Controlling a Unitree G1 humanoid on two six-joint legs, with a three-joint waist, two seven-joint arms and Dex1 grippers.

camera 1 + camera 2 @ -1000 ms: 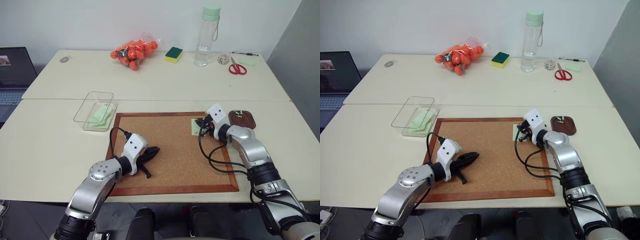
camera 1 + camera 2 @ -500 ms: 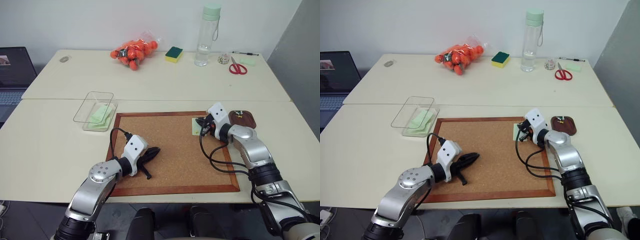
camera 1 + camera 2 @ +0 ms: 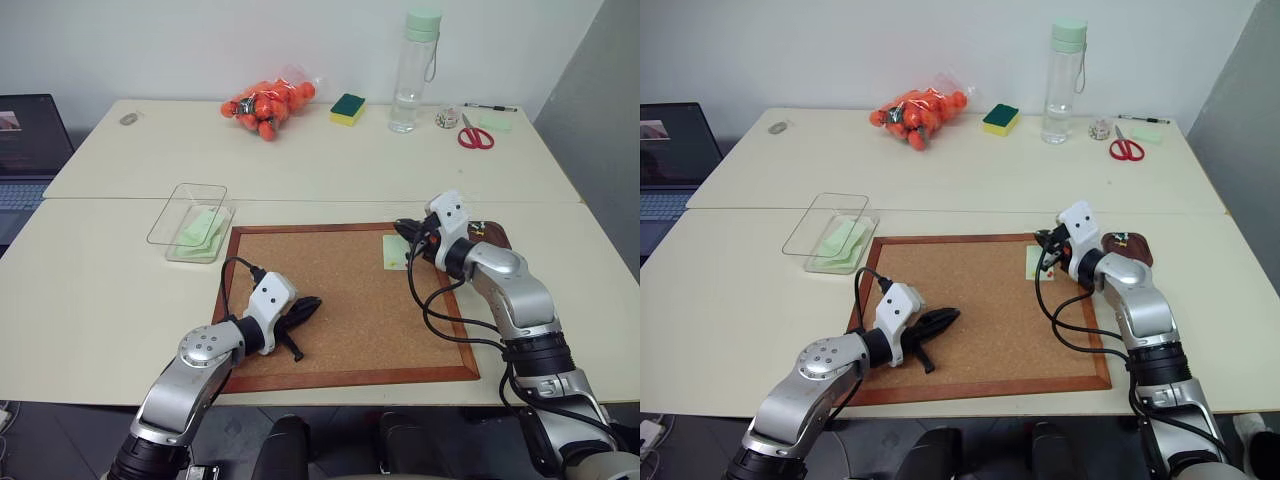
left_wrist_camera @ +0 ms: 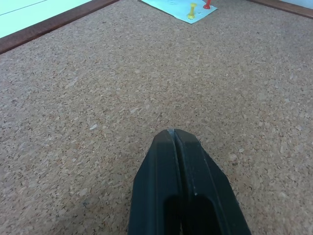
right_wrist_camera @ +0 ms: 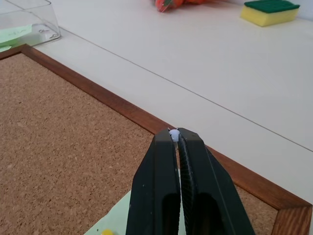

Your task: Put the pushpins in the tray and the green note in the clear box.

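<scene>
Right wrist view: right claw [image 5: 174, 135] pinched on a white pushpin, lifted off green note [image 3: 395, 251]; left claw [image 4: 174, 133] together.

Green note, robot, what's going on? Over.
Left end effector shut over cork board; right end effector shut above green note. Yellow pushpin, red pushpin in note. Both pins still hold it.

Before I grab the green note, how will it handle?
The green note looks thin and flat: probably floppy and very light. A yellow pushpin and a red pushpin stand in it, so it would likely tear if pulled now. Flush on the cork board, its edge may be hard to catch.
</scene>
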